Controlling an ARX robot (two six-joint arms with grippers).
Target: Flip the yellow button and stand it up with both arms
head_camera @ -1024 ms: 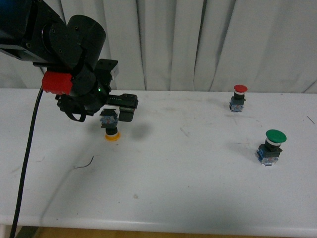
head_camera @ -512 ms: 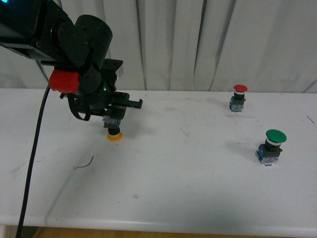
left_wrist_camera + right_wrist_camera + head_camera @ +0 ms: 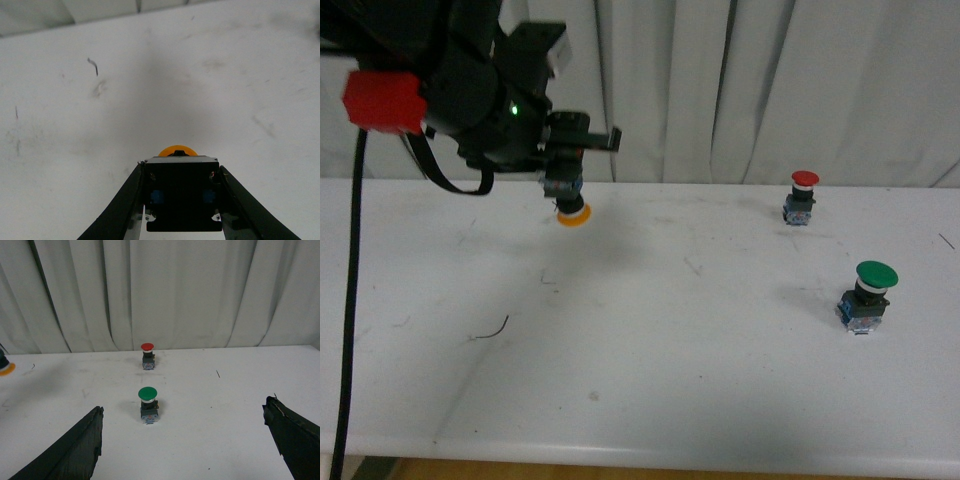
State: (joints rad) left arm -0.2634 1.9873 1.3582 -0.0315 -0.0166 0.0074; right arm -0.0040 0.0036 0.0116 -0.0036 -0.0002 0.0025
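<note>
My left gripper (image 3: pixel 565 183) hangs above the far left of the white table, shut on the yellow button (image 3: pixel 570 205). The button is upside down, its yellow-orange cap pointing at the table and clear of it. In the left wrist view the button's black body (image 3: pixel 182 192) with two blue spots fills the space between both black fingers, and the cap's edge shows just past it. My left gripper (image 3: pixel 182 200) clamps that body from both sides. My right gripper (image 3: pixel 185 440) is open with nothing in it, out of the front view. The cap also shows at the right wrist view's edge (image 3: pixel 6 368).
A red-capped switch (image 3: pixel 802 197) stands upright at the far right of the table. A larger green-capped switch (image 3: pixel 868 295) stands nearer on the right. A thin dark wire scrap (image 3: pixel 492 330) lies front left. A white curtain (image 3: pixel 740 80) hangs behind the table.
The left arm has risen and shifted slightly right, carrying the upside-down yellow button off the table. The red and green switches have not moved.
</note>
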